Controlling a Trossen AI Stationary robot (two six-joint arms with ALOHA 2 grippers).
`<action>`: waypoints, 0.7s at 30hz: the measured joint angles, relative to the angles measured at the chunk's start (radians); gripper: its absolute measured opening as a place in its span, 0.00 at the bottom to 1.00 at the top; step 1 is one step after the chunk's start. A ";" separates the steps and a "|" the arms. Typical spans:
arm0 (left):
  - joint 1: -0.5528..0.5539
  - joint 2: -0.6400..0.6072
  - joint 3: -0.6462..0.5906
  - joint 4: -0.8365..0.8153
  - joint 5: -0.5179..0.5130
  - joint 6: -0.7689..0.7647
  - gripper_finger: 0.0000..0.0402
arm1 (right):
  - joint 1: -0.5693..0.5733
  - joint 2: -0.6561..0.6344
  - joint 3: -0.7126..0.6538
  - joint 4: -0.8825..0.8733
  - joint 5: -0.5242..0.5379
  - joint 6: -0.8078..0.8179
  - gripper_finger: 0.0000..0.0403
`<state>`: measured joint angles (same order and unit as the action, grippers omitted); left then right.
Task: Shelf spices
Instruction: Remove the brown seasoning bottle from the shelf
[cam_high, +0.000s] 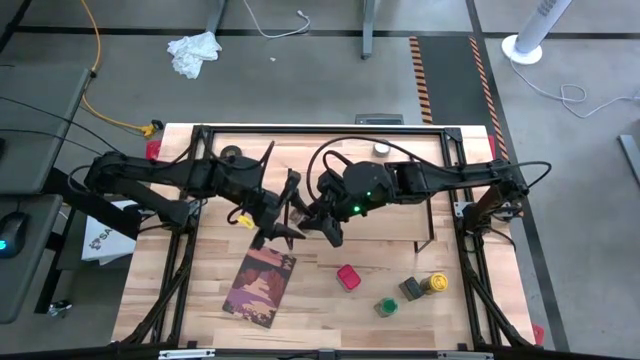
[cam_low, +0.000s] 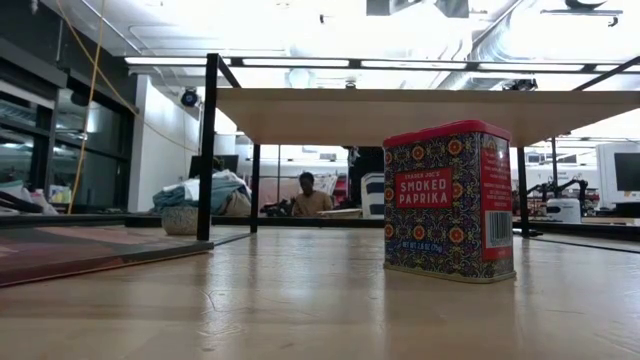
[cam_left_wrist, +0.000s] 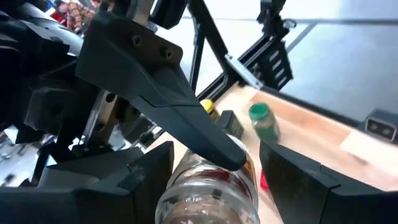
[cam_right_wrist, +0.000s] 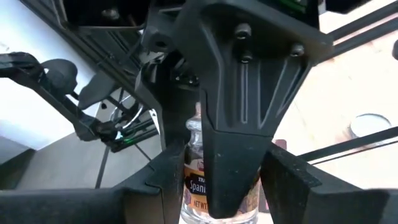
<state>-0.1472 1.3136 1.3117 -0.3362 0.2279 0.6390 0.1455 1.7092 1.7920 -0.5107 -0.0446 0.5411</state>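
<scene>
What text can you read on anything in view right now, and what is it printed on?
"TRADER JOE'S" on the red box, in small print at the top of its red panel.
"SMOKED PAPRIKA" on the same panel; the weight line below it is too small to read.
"Spani..." on the clear glass jar label, cut off by fingers; "NET WT" below it; the rest is unreadable.
Other jar labels are too small to read.
</scene>
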 joint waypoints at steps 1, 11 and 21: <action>0.006 0.000 0.000 0.001 0.014 -0.003 0.58 | 0.000 0.000 0.000 0.002 -0.001 0.000 0.40; 0.025 0.000 0.000 -0.008 0.055 -0.027 0.58 | -0.002 0.000 0.000 0.009 -0.001 -0.024 0.39; 0.026 -0.002 0.000 -0.007 0.058 -0.051 0.52 | -0.004 0.000 0.000 0.012 -0.019 -0.024 0.39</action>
<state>-0.1215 1.3117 1.3113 -0.3428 0.2855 0.5877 0.1416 1.7088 1.7920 -0.4984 -0.0638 0.5174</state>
